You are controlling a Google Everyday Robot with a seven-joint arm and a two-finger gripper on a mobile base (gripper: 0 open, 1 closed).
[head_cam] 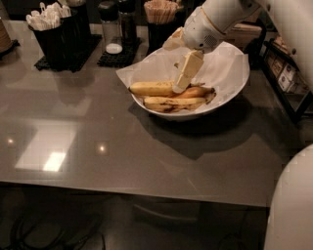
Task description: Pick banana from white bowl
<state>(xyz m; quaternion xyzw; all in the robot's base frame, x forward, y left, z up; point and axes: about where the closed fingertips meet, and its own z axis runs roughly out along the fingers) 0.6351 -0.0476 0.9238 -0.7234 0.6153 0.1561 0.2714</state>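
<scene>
The white bowl [230, 93], lined with crinkled white paper, stands on the grey table at the back right. Three bananas lie in it. The banana [150, 88] is the plump, even yellow one at the left. An orange-toned banana [198, 92] lies to its right, and a flatter one with dark blotches [171, 103] lies in front. My gripper [180, 87] reaches down into the bowl from the upper right. Its tip is at the right end of the yellow banana, where that banana meets the orange-toned one. It hides that end.
At the back of the table stand a black holder with white utensils [51, 29], a shaker and a dark bottle on a black mat [113, 34], and a holder of wooden sticks [160, 12]. A dark shelf unit [288, 83] stands to the right. The robot's white body [293, 205] fills the lower right.
</scene>
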